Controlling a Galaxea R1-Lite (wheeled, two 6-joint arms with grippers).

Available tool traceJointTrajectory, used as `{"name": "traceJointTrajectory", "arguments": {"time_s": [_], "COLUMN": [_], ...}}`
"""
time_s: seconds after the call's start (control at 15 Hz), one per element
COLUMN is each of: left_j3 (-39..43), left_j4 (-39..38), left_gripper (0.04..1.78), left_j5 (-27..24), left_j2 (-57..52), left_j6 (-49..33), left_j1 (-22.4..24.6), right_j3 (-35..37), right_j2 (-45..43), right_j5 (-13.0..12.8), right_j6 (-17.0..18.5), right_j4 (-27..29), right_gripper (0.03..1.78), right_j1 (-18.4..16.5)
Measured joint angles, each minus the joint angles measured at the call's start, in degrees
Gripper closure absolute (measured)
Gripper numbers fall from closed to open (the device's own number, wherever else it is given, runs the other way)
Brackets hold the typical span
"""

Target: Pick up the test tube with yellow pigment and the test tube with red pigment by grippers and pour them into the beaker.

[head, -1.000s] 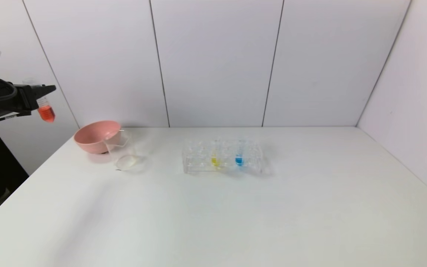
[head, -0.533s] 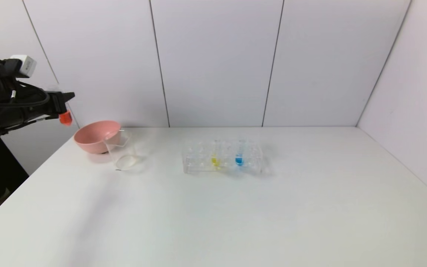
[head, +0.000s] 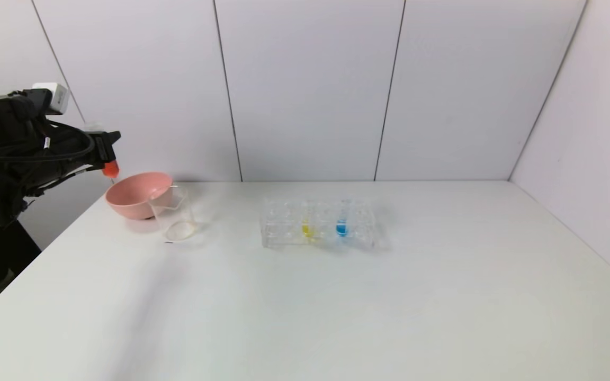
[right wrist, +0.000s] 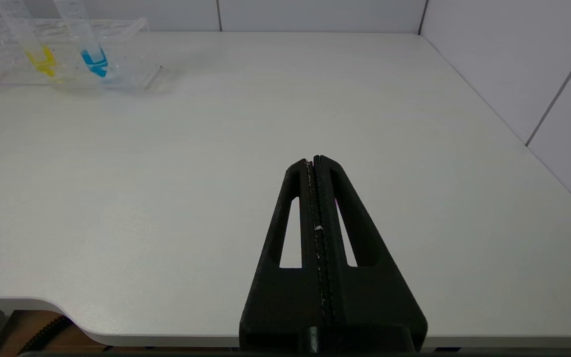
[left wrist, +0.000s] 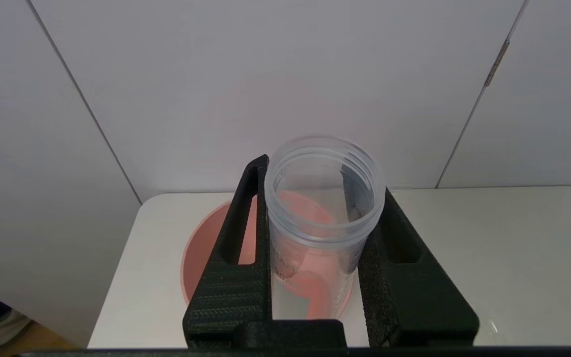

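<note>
Table (head: 337,317): white, bears all containers except the held tube.
Tube rack (head: 320,224): clear, mid-table; holds the test tube with yellow pigment (head: 307,224) and a blue-liquid tube (head: 341,222), both upright.
Pink bowl (head: 138,194): touches the beaker (head: 176,218), which looks empty.
My left gripper (left wrist: 322,238): fingers clamped on the test tube with red pigment (head: 109,168), held upright above the bowl's far-left rim, probably to prevent spilling.
My right gripper (right wrist: 317,163): fingers pressed together, parked over the table's near right edge.
</note>
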Motion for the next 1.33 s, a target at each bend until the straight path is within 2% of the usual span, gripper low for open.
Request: {"name": "traceJointTrajectory", "arguments": {"time_s": [0.73,1.13,1.33], "left_j3": [1.3,1.2,1.1], "left_j4": [-0.4,-4.4,-4.5], "left_gripper": [1.32,1.32,1.32], "left_j5": [-1.0,-2.5,-5.3], "left_j2": [2.4,4.9,5.4], "left_j6": [0.3,0.0,0.0], "left_j1": [0.1,0.3,0.8], "right_j3": [0.0,0.0,0.0], "right_j2": [0.0,0.0,0.0], "right_j5": [0.0,0.0,0.0], "right_j6": [0.0,0.0,0.0], "right_j4": [0.0,0.0,0.0], "right_gripper": [1.7,1.7,1.7], "right_j1": [0.0,0.0,0.0]}}
